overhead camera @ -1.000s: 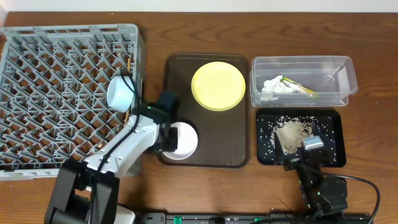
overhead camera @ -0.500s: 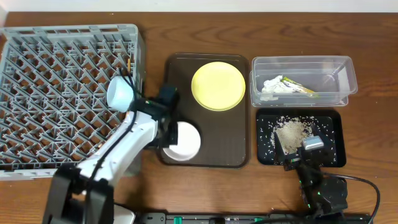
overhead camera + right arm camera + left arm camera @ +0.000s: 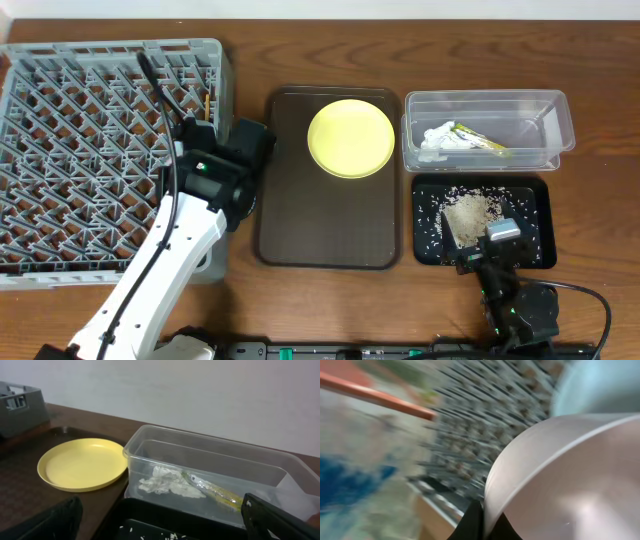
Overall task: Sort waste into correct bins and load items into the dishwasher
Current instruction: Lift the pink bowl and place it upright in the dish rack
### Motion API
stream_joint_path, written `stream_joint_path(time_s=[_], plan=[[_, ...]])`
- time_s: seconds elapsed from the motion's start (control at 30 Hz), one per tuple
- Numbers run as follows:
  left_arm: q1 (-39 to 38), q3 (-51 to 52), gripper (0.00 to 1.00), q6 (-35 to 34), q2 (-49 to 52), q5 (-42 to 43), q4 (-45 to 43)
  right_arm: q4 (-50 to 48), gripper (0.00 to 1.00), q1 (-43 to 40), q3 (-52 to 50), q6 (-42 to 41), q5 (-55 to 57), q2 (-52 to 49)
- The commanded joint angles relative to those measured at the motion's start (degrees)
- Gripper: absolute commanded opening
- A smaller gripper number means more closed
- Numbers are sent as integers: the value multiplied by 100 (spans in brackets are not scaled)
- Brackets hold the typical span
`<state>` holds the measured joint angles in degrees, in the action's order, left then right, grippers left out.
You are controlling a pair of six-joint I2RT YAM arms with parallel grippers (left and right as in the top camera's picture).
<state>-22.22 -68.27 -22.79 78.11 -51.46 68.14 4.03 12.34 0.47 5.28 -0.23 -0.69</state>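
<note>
My left gripper (image 3: 482,522) is shut on the rim of the small white bowl (image 3: 570,480), which fills the blurred left wrist view. In the overhead view the left gripper (image 3: 235,155) is at the right edge of the grey dish rack (image 3: 90,150), and the arm hides the bowl. A light-blue bowl (image 3: 600,385) and a wooden chopstick (image 3: 370,394) show over the rack lattice. The yellow plate (image 3: 350,138) lies on the brown tray. My right gripper (image 3: 500,245) is open and empty at the front of the black tray (image 3: 530,195), which holds rice crumbs (image 3: 470,212).
The clear tub (image 3: 545,125) holds the white tissue (image 3: 440,138) and the yellow-green wrapper (image 3: 482,142); both also show in the right wrist view, the tissue (image 3: 165,484) beside the wrapper (image 3: 215,491). The brown serving tray (image 3: 330,230) sits between the rack and the bins.
My left gripper has lifted the white bowl off the brown tray and carried it left to the rack's right edge. The right arm has not moved.
</note>
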Motion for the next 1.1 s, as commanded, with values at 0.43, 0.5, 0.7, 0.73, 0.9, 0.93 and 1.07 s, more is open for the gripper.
stream_joint_path(time_s=[0.43, 0.5, 0.7, 0.73, 0.9, 0.93, 1.07], plan=[[1322, 597, 6, -219, 98, -1309, -509, 11, 99, -15, -17, 59, -24, 31], [1419, 686, 6, -219, 98, -1281, -597, 11, 99, -15, -17, 59, -24, 31], [1482, 927, 6, -216, 129, -1196, -944, 11, 99, -15, -17, 59, -24, 31], [1482, 988, 6, -214, 168, -1198, -990, 11, 99, -15, -17, 59, -24, 31], [1482, 1266, 6, -173, 485, -1196, -1239, 11, 99, -15, -17, 59, -24, 31], [1482, 1290, 6, -173, 623, -1147, -1268, 11, 99, -15, -17, 59, -24, 31], [1480, 1290, 6, -170, 927, -844, -1327, 11, 99, -15, -17, 59, -24, 31]])
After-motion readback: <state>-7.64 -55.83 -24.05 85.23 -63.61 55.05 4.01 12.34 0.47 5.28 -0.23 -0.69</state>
